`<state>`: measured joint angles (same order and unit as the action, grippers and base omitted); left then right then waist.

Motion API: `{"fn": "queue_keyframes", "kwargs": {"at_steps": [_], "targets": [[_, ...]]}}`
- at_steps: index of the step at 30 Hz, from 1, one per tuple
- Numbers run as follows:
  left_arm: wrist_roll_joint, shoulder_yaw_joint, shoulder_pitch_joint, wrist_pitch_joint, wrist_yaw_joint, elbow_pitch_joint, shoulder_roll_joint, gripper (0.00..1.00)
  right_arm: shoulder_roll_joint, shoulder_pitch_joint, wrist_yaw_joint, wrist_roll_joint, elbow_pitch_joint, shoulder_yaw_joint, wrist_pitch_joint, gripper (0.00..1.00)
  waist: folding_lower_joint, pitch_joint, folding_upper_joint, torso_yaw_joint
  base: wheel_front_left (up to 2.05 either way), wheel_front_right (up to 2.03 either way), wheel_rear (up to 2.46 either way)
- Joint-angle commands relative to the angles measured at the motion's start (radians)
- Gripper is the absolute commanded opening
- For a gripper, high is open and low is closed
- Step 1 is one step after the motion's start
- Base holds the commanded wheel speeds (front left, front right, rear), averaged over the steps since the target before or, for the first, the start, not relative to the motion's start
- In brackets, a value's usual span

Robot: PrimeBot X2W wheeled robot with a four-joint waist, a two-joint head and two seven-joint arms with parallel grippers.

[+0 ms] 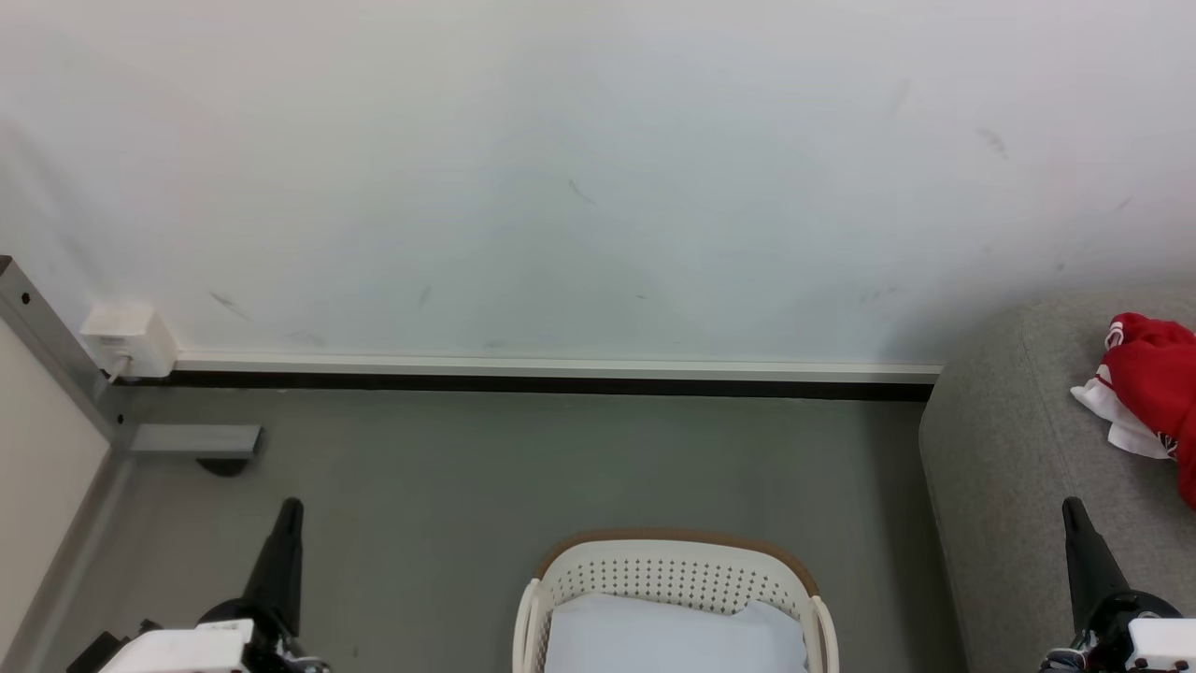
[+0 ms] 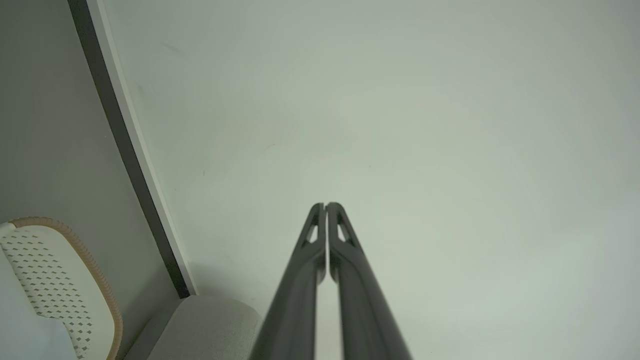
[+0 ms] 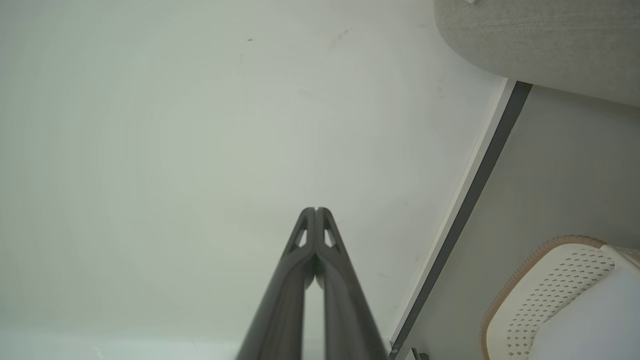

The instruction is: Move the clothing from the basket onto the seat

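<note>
The clothing (image 1: pixel 1154 383) lies on the seat (image 1: pixel 1009 449), well apart from the basket (image 1: pixel 673 572). Findings follow in order of distance.

Nearest: the left end effector (image 1: pixel 291 509) is at the lower left of the head view and the right end effector (image 1: pixel 1073 509) at the lower right. Both point away from the robot toward the wall (image 1: pixel 598 168). In each wrist view the two dark fingers (image 2: pixel 300 300) are pressed together tip to tip with nothing between them, so both are closed and empty. The left one shows against the bare floor (image 1: pixel 448 467), the right one against the seat's grey fabric. Contact with the fabric cannot be judged.

Between them: the basket stands upright on the floor, with a cream perforated wall and a brown rim, partly cut by the lower frame edge. A pale bluish-white sheet (image 1: pixel 673 640) lies inside it.

Further, to the robot's right: the seat, its rounded end facing the basket, with a strip of floor between the two.

On the seat: the clothing is a crumpled red heap at the right edge of the head view. The frame cuts it off, so its full extent cannot be told. The long axis of the visible part runs near to far. White trim projects on the side toward the basket.

Farthest: the scuffed white wall, with a pale skirting (image 1: pixel 561 366) over a dark strip. At the left end are a white box (image 1: pixel 129 338) and a grey metal post (image 1: pixel 47 336).
</note>
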<state>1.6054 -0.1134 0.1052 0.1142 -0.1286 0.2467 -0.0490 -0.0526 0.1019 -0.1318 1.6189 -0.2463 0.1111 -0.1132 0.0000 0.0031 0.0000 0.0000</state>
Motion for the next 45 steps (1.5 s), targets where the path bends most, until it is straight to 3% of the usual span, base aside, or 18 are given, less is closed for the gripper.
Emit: {"fn": "queue_keyframes", "kwargs": {"at_steps": [1,45], "targets": [[0.014,-0.002,0.007,0.004,-0.005,-0.003,-0.002,0.0,0.001,0.011,0.002,-0.007,0.004,0.005,-0.001,0.0,0.0,0.0,0.0,0.0,0.0,0.0,0.0],[0.014,-0.002,0.007,0.003,-0.005,-0.003,-0.002,0.0,0.002,0.011,0.002,-0.009,0.004,0.006,-0.004,0.0,0.0,0.0,0.0,0.0,0.0,0.0,0.0]]}}
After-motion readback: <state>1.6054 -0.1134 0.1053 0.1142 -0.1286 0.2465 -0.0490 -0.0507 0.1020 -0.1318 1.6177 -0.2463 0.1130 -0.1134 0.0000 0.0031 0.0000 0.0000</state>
